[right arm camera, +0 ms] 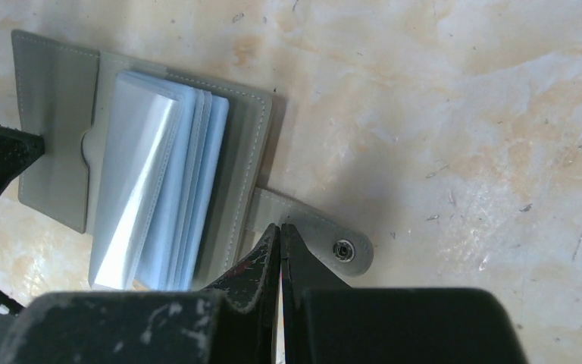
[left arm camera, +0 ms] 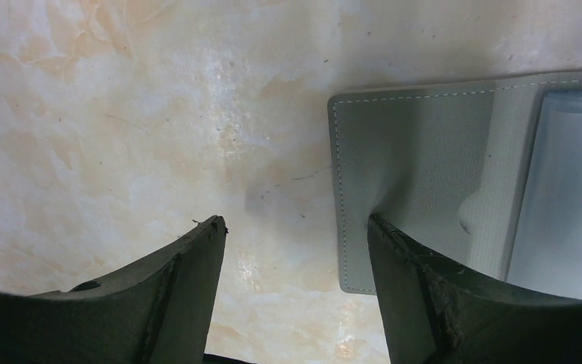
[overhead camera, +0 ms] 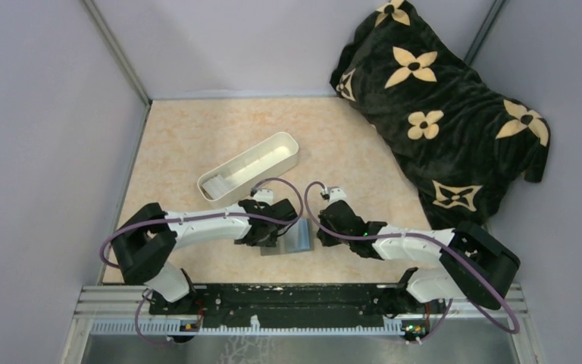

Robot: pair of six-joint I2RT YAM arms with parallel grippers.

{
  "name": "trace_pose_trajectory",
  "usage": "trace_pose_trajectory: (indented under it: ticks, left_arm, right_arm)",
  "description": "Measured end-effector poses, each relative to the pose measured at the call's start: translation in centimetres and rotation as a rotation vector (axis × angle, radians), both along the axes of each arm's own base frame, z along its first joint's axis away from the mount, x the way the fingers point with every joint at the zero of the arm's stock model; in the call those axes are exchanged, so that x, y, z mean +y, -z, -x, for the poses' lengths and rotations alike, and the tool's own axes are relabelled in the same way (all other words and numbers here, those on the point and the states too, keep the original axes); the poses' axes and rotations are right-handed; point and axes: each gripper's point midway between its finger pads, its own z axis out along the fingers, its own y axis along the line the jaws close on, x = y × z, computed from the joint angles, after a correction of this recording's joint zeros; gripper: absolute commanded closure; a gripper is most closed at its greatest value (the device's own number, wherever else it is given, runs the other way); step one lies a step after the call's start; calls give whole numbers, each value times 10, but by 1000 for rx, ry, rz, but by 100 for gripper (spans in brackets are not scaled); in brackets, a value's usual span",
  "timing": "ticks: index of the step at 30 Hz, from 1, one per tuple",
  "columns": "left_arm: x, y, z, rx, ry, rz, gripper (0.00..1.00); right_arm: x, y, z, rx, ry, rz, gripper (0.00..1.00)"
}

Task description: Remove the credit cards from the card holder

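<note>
Left end effector (left arm camera: pixel 295 221) spread astride card holder (left arm camera: pixel 417 152) edge, right end effector (right arm camera: pixel 279 227) pressed together on snap strap (right arm camera: pixel 320 229).

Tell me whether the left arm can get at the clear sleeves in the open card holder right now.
Probably yes. The left gripper is open, one finger pressing the card holder, beside its uncovered sleeves. The right gripper, shut, sits at the snap strap, not across them.

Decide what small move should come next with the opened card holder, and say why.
Probably the shut right pincer should open and shift from the snap tab to the bluish sleeves: the card holder lies open, with a finger of the open left pincer pressing its flap down.
</note>
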Motion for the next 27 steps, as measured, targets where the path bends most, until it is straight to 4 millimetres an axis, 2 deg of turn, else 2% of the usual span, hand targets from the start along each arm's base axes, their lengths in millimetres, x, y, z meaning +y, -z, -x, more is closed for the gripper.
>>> trace_pose_trajectory:
  ticks: [5, 13, 21, 27]
  left_arm:
    - [-5, 0, -3, -10, 4, 17, 24]
    - [-5, 0, -4, -10, 16, 14, 24]
    - [-5, 0, -4, -10, 18, 14, 24]
    - [-5, 0, -4, -10, 20, 14, 24]
  right_arm:
    - [-1, -7, -1, -12, -6, 27, 99]
    - [8, -28, -7, -54, -21, 6, 99]
    - [11, -28, -4, -53, -36, 12, 99]
    - [19, -18, 2, -31, -67, 33, 99]
